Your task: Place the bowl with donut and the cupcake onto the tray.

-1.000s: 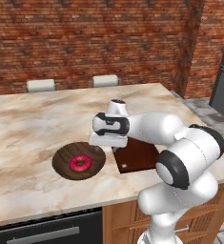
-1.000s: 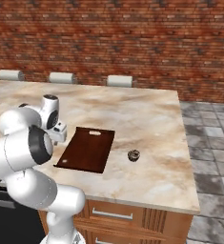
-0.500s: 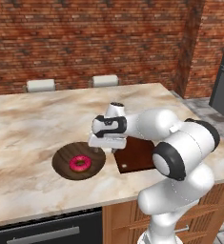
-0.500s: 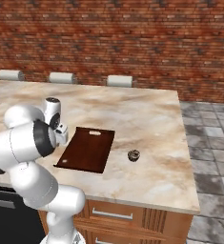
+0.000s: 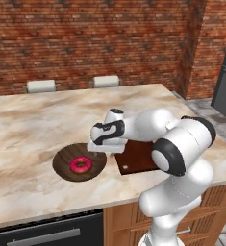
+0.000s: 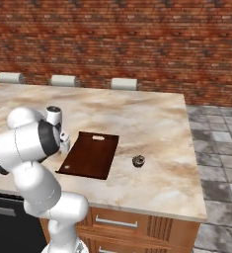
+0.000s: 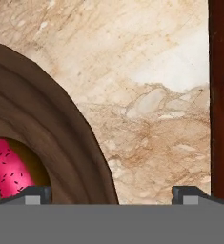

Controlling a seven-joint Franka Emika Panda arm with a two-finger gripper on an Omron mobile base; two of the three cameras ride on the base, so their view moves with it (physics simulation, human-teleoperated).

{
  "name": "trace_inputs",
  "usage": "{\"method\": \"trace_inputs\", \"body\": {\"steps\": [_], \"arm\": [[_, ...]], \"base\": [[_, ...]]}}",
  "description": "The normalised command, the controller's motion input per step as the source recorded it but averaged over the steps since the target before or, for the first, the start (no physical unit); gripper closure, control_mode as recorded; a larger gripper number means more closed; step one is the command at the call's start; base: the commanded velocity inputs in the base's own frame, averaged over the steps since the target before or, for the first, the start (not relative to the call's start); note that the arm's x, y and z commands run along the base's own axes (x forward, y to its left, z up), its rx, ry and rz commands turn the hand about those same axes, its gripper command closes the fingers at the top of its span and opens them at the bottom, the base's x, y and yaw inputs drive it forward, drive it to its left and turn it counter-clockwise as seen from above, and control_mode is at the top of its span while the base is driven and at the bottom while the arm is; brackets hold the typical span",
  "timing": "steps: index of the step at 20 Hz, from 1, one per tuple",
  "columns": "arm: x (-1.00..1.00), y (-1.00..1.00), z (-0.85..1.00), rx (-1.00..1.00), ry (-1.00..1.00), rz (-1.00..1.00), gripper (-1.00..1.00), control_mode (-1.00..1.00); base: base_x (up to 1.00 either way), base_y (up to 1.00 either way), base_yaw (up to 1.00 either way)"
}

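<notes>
Bowl (image 5: pixel 66 166): dark brown wood, ringed grain. Donut (image 5: pixel 80 164): glossy pink-magenta icing with dark sprinkles. Tray (image 6: pixel 90 155): dark reddish-brown, pale mark at far end. Cupcake (image 6: pixel 137 160): dark brown. Surface (image 6: pixel 147 123): beige-cream marble, tan veins. Wall (image 6: pixel 112 39) at far side: red brick. Floor (image 6: pixel 218 148) at right: grey tile.

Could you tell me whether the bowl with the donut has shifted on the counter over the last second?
No. In the left base view the bowl lies just left of the tray, as before, with the donut inside it.
</notes>
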Motion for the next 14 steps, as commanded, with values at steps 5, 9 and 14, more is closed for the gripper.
{"method": "trace_inputs", "body": {"steps": [5, 9, 14], "arm": [[0.0, 0.11, -0.22, 0.03, -0.08, 0.0, -1.0, -1.0], [0.0, 0.03, -0.18, 0.05, -0.04, 0.0, -1.0, -1.0], [0.0, 0.0, -0.05, 0.03, 0.0, 0.0, -1.0, -1.0]], "base": [[0.0, 0.0, 0.0], [0.0, 0.0, 0.0], [0.0, 0.0, 0.0]]}}
